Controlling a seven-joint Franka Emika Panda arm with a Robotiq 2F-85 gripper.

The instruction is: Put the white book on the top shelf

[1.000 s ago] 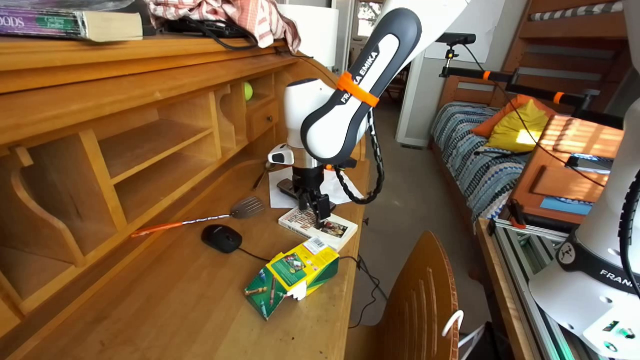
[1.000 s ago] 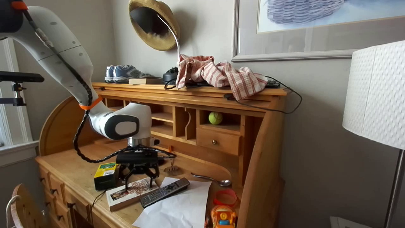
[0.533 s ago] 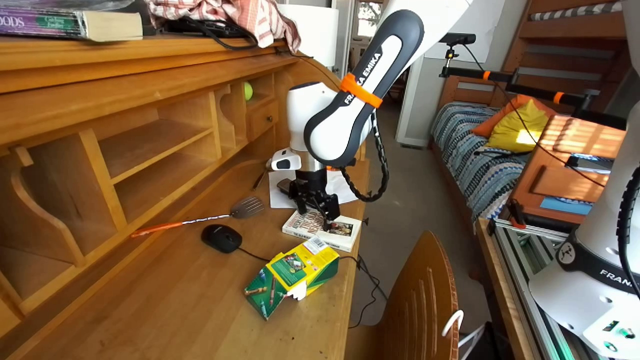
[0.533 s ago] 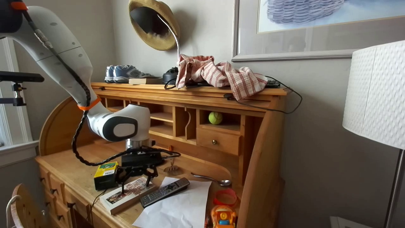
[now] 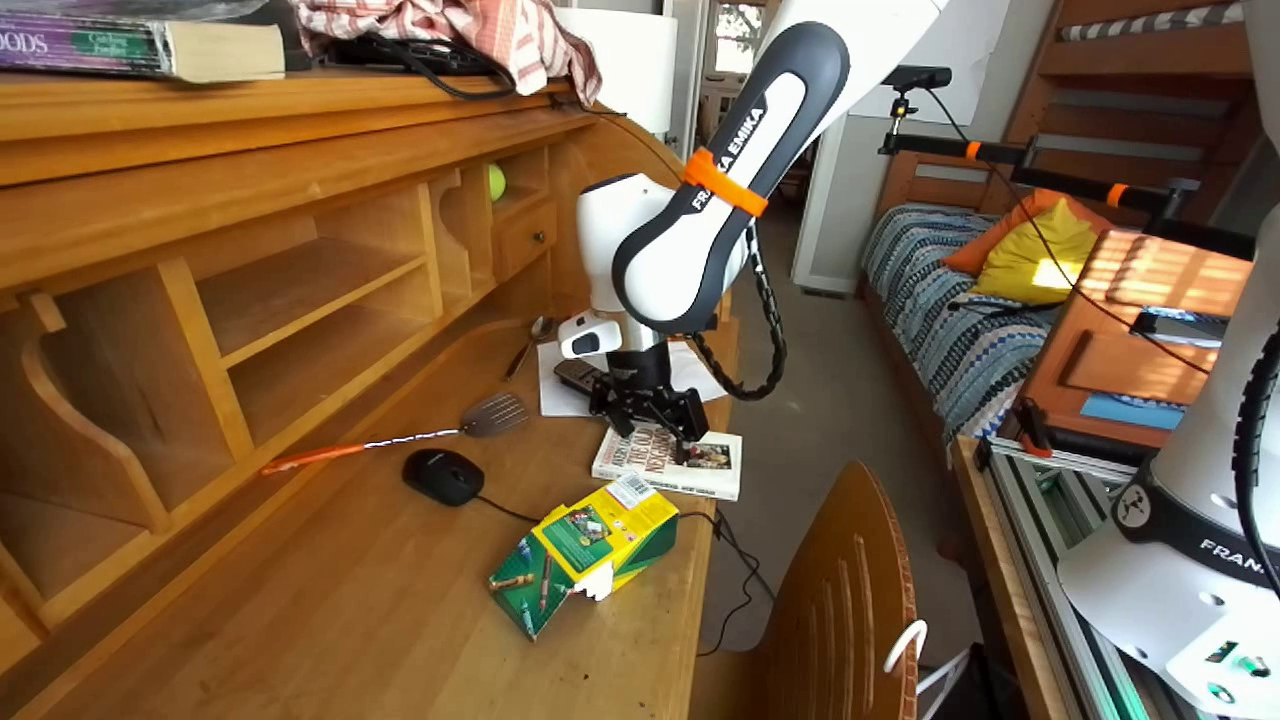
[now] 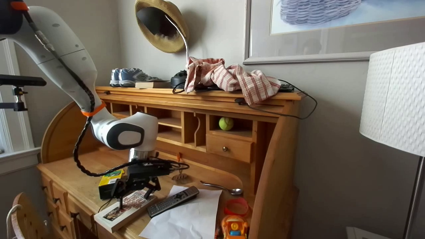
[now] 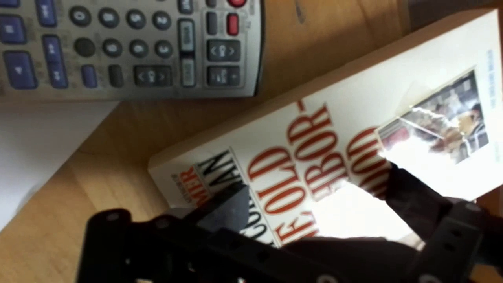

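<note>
White book [image 5: 650,462] lies flat, cover up, on the desk [image 5: 380,600], well below the top shelf [image 6: 152,92]; 1 end juts out past the desk's front edge. Gripper [image 6: 133,201] points down over the book, jaws spread wide and holding nothing: 2 fingertips [image 7: 232,212] well apart, 1 over black lettering, 1 near the cover picture. Whether the tips press on the cover, cannot tell. Remote [image 6: 172,200] lies beside the book, a strip of bare wood between them in the wrist view, and rests partly on a sheet of paper [image 6: 186,219]. Green-and-yellow box [image 5: 590,540] sits close by on the book's opposite side; contact unclear. Mouse [image 5: 443,477] and spatula [image 5: 495,415] lie farther in from the front edge; spoon [image 6: 235,191] lies beside the paper. Near the side panel [image 6: 274,169]: red band [image 6: 246,205], with orange toy car [image 6: 234,227] just beside it. Tennis ball [image 6: 226,123] sits in a cubbyhole [image 6: 242,133] above a small drawer [image 6: 237,147]. Top shelf bears, in an exterior view, shoes [image 6: 127,78] and a red-checked cloth [image 6: 229,78]; a thick book with a purple spine [image 5: 85,45] lies there too.
</note>
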